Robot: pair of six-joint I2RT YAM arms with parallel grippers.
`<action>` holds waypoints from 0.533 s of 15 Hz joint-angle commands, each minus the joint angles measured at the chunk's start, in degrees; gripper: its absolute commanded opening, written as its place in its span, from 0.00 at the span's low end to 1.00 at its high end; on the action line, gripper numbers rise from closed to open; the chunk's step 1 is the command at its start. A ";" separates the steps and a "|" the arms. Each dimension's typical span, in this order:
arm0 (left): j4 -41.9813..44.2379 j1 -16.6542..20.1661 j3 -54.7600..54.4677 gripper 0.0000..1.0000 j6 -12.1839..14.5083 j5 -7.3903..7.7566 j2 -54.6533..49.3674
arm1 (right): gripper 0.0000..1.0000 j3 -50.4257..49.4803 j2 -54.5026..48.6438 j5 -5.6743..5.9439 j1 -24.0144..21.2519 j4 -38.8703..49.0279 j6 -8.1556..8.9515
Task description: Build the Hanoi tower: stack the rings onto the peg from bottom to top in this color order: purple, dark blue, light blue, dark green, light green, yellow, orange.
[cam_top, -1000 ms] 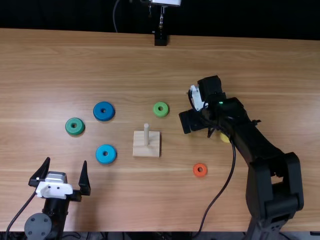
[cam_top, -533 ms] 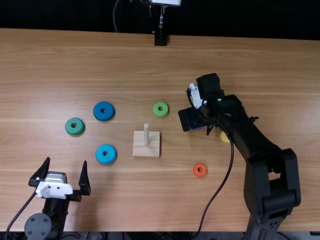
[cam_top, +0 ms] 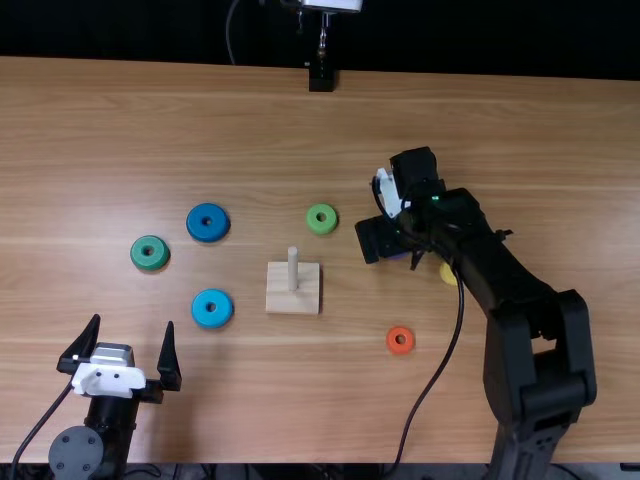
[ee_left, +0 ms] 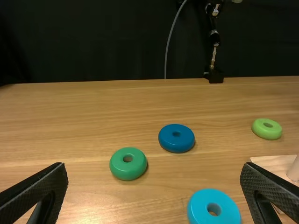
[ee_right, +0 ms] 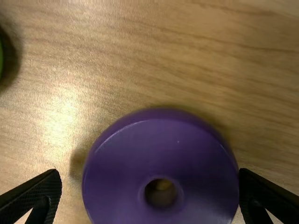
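- Now the purple ring [ee_right: 161, 154] is seen flat on the table [cam_top: 200, 130], between the spread fingers of the right gripper [ee_right: 149, 175].
- Nothing is clamped there: the ring's side looks to be touched by one finger [ee_right: 252, 190] — a gap is left by the other.
- For a good grab, the right gripper should be slid a little sideways, so the ring is put right in the middle. Then both sides can be squeezed together. If it is squeezed off to one side, the ring may be pushed or tipped.
- The ring should be kept flat as it is lifted, and its hole lined up over the peg [cam_top: 292, 268] on the wooden base [cam_top: 280, 298]. It is wanted first, at the bottom.
- Care is needed near the light green ring [cam_top: 321, 229] and the yellow ring [cam_top: 449, 274] — they could be bumped.
- The orange ring [cam_top: 400, 349] is set nearer the table's front edge.
- Past the peg, the dark blue ring [cam_top: 197, 225], light blue ring [cam_top: 212, 320] and dark green ring [cam_top: 150, 264] are spread out. By them, the left gripper [cam_top: 133, 322] is held wide, with nothing gripped.
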 commanded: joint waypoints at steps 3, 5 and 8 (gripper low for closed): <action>0.28 0.41 -1.41 1.00 0.65 -0.23 -0.67 | 1.00 2.18 1.53 -0.07 -0.18 0.12 0.05; 0.28 0.41 -1.41 1.00 0.65 -0.23 -0.67 | 0.58 2.09 1.61 -0.07 -0.18 0.43 0.05; 0.28 0.41 -1.41 1.00 0.65 -0.23 -0.67 | 0.06 1.82 1.61 -0.07 -0.18 0.12 -0.05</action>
